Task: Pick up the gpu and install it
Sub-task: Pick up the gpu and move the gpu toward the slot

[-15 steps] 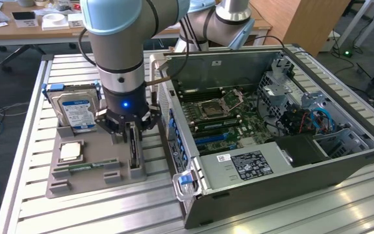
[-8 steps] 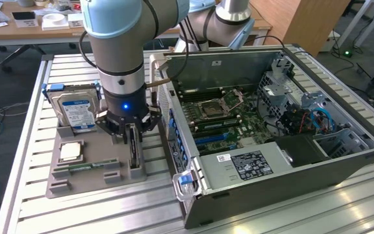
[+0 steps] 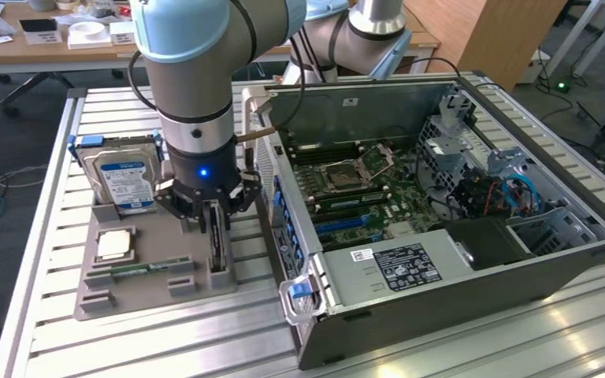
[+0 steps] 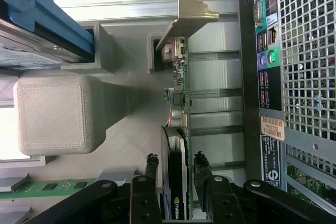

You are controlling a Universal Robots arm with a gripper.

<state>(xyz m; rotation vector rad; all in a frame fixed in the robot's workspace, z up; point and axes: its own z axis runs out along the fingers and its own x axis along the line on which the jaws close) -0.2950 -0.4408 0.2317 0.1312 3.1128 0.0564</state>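
The gpu [image 3: 217, 240] stands on its long edge in a slot of the grey holder tray [image 3: 145, 303], beside the open computer case [image 3: 408, 276]. In the wrist view the gpu [image 4: 178, 93] shows its black shroud, its thin board and a silver bracket [image 4: 186, 17] at the far end. My gripper [image 3: 215, 214] is lowered straight over the card. Its black fingers [image 4: 151, 166] straddle the card's top edge, one on each side, with a thin gap on both faces. The gripper [image 4: 176, 160] is open and holds nothing.
On the same tray stand a silver hard drive [image 3: 124, 177] in a blue bracket, a CPU [image 3: 113, 244] and a green RAM stick [image 3: 135, 269]. The case lies with its side open, motherboard [image 3: 355, 185] exposed. Its rear panel [image 4: 310, 51] is close beside the card.
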